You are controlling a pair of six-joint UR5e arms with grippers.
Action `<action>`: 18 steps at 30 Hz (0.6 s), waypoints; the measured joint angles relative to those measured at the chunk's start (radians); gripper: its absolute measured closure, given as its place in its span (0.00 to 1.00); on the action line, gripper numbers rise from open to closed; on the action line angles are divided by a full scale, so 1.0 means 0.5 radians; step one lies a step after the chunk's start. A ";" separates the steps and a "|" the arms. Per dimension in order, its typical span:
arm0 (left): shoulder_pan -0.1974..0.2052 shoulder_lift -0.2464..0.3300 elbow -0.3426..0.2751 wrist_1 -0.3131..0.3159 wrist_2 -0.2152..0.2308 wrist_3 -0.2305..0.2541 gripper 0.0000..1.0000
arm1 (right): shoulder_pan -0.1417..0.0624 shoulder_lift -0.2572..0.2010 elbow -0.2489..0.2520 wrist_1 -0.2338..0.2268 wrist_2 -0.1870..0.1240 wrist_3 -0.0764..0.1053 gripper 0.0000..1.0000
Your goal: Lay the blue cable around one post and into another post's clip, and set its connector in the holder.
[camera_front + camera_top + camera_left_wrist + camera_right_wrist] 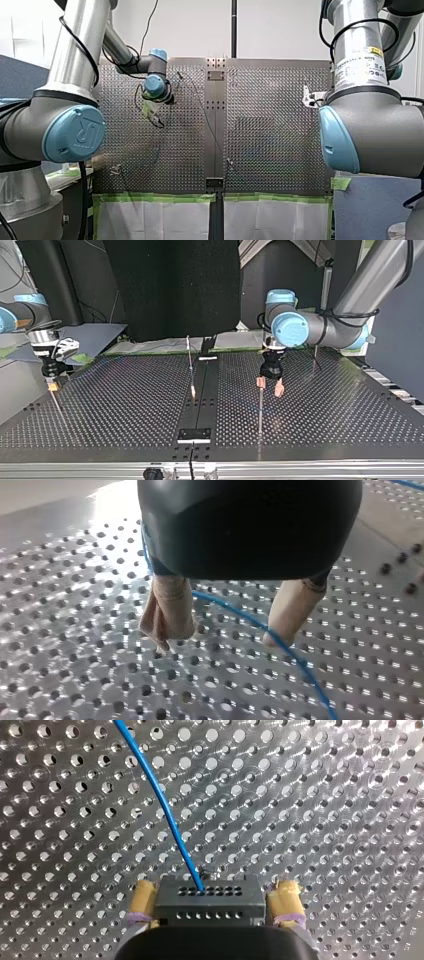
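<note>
In the right wrist view a black connector block [207,902] sits between my right gripper's [214,889] yellow pads [142,900], which are shut on it. The blue cable [165,815] leaves the connector and runs ahead over the perforated table. My left gripper [227,635] is open, its beige pads [167,612] hovering just above the plate; the blue cable [280,645] passes loosely between them. In the top view my left gripper [270,387] hangs beside a thin post [260,412], and my right gripper [51,384] is at the table's left edge.
A second thin post [190,365] stands near the table's middle strip. A black holder block [195,435] sits on that strip at the near edge of the top view. Perforated plate [125,405] spreads between the two grippers.
</note>
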 joint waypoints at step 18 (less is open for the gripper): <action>-0.076 0.175 0.000 -0.169 -0.085 0.127 0.00 | -0.005 0.000 0.000 0.006 0.055 0.000 0.01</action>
